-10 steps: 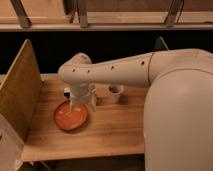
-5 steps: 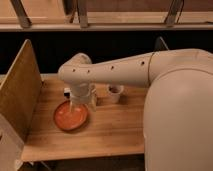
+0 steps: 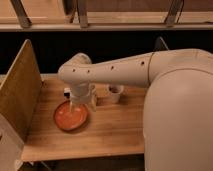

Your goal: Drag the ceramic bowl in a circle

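No writing, label or number that I can make out anywhere, though the light is dim. The gripper (image 3: 79, 104) hangs at the ceramic bowl's (image 3: 69, 118) far rim.

The pale arm (image 3: 125, 70) stretches out level, then turns down at the wrist (image 3: 81, 90) just above the hand (image 3: 83, 104). The hand points straight down with its fingers (image 3: 75, 106) standing apart.

Dim, warm light falls from above on the light wooden tabletop (image 3: 120, 127). The end effector (image 3: 83, 104), at the far rim of the glossy orange-red ceramic bowl (image 3: 67, 119), is softly lit. The far background is brown wood.
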Robot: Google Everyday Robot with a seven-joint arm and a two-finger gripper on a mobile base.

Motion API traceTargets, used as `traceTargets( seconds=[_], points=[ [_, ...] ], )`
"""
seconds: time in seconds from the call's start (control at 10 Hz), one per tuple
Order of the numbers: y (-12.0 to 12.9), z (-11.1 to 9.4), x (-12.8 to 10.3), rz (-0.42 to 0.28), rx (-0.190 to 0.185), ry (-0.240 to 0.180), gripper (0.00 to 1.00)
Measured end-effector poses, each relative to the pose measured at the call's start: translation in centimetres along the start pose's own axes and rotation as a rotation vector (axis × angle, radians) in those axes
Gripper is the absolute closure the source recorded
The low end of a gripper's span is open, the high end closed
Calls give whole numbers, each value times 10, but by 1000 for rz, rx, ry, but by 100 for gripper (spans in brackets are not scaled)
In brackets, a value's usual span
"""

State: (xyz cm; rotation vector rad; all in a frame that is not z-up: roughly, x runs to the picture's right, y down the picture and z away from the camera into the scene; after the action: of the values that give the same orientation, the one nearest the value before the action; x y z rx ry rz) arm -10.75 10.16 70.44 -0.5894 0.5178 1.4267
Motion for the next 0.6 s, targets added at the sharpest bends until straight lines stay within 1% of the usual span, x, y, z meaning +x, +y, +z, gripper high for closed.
traceTargets(
  seconds=[0.2,0.3,0.6],
  points=[
    [-2,0,-2,-6,4,-6,35],
    [-3,-1,-5,-19,5,-21,35],
    [-1,-2,-15,-91,9,-92,35]
  ],
)
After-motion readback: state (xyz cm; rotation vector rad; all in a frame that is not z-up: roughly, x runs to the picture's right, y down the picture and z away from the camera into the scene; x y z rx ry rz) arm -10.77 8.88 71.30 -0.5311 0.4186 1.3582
